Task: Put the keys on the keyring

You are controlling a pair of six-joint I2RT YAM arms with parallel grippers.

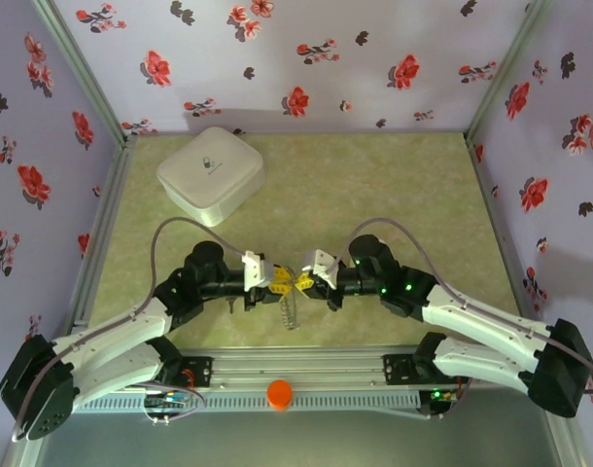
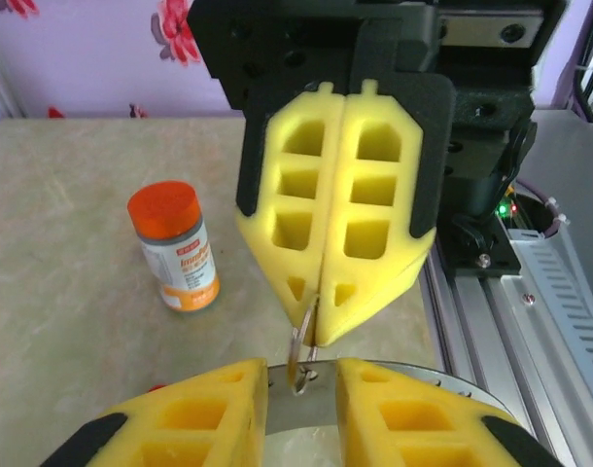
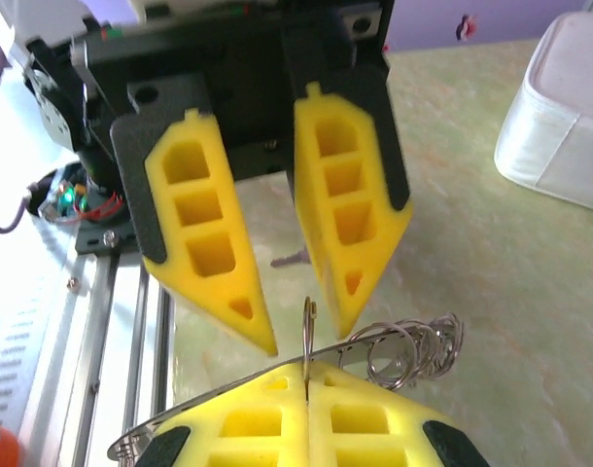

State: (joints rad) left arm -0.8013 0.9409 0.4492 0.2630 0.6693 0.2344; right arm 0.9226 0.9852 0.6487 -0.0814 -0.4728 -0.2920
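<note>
My right gripper (image 3: 307, 377) is shut on the keyring (image 3: 308, 321), a thin metal ring seen edge-on that stands up out of its yellow pads. A bunch of linked silver rings (image 3: 413, 345) (image 1: 290, 311) hangs off to one side of it and dangles below both grippers. My left gripper (image 3: 306, 333) faces the right one tip to tip, open, with one finger on each side of the keyring and a gap on both sides. In the left wrist view the keyring (image 2: 298, 345) pokes from the shut right gripper (image 2: 316, 336) toward my left gripper (image 2: 301, 375). A key lies on the table under my left arm.
A white square box (image 1: 211, 173) sits at the back left of the green table. An orange-capped pill bottle (image 2: 175, 248) stands on the table near the right arm.
</note>
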